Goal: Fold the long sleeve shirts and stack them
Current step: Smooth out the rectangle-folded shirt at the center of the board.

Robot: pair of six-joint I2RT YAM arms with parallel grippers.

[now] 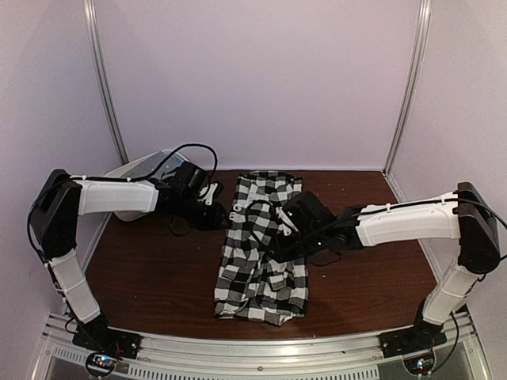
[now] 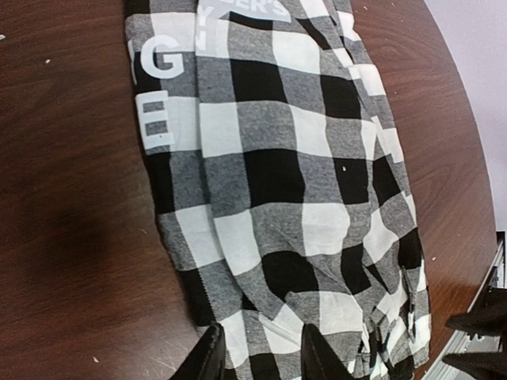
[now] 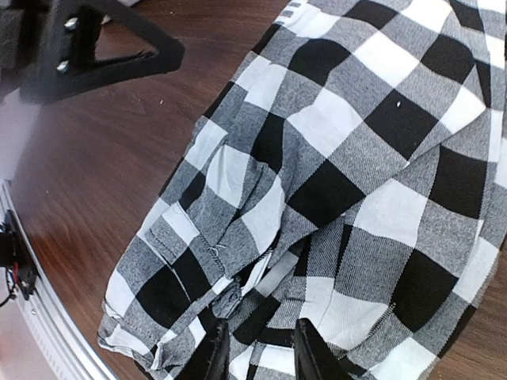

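Pale lilac walls enclose a dark brown wooden table (image 1: 150, 277). A large black-and-white checked cloth shirt (image 1: 261, 261) lies on it, folded into a long strip. The strip runs from the table's far edge toward its near edge and stops short of it, about midway between the left and right edges. The left gripper (image 2: 261, 336) sits at the strip's left edge near the far end, its two black fingers parted with checked cloth showing between them. The right gripper (image 3: 257, 340) hangs over the strip's right side, fingers likewise parted above rumpled folds. A white oval plastic tub (image 1: 139, 168) stands at the table's far left corner.
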